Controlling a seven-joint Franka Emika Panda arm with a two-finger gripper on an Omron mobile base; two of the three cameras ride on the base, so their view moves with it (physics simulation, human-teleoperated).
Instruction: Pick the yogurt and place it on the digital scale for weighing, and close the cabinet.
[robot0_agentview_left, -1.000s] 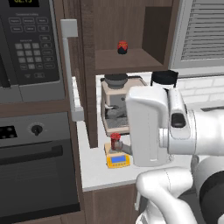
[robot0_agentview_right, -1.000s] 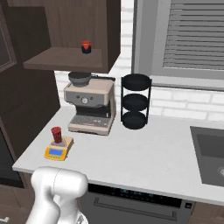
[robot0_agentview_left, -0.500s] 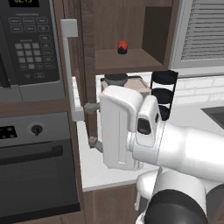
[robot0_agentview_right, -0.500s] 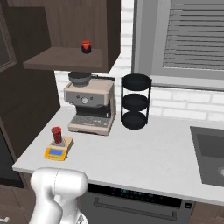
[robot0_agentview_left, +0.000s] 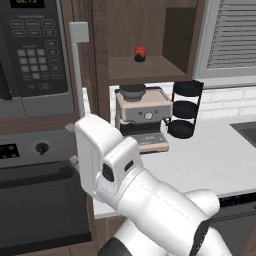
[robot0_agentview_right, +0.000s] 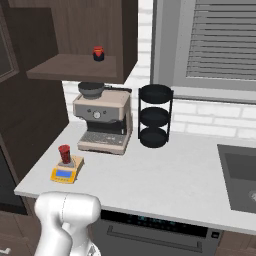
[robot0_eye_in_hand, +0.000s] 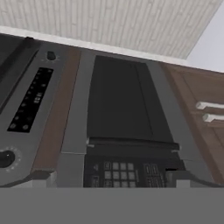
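The red yogurt (robot0_agentview_right: 64, 153) stands upright on the small yellow digital scale (robot0_agentview_right: 66, 170) at the counter's left end. The dark wooden cabinet (robot0_agentview_right: 75, 67) above it is open, and its door (robot0_agentview_left: 85, 75) stands edge-on with a grey bar handle (robot0_agentview_left: 77, 67). My arm (robot0_agentview_left: 130, 185) crosses the left base view low and hides the scale there. In the hand view my gripper (robot0_eye_in_hand: 109, 178) is open, with its fingertips (robot0_eye_in_hand: 42, 177) wide apart and nothing between them. It faces the black microwave (robot0_eye_in_hand: 122, 109), far from the yogurt.
A small red-and-dark thing (robot0_agentview_right: 98, 53) sits on the cabinet shelf. A coffee machine (robot0_agentview_right: 104, 117) and a black tiered rack (robot0_agentview_right: 155, 116) stand at the back of the counter, with a sink (robot0_agentview_right: 240, 175) at the right. Microwave (robot0_agentview_left: 35, 50) and oven (robot0_agentview_left: 35, 195) lie left of the door.
My arm has swung left and down across the left base view, from in front of the scale towards the open door and oven. The yogurt stays on the scale.
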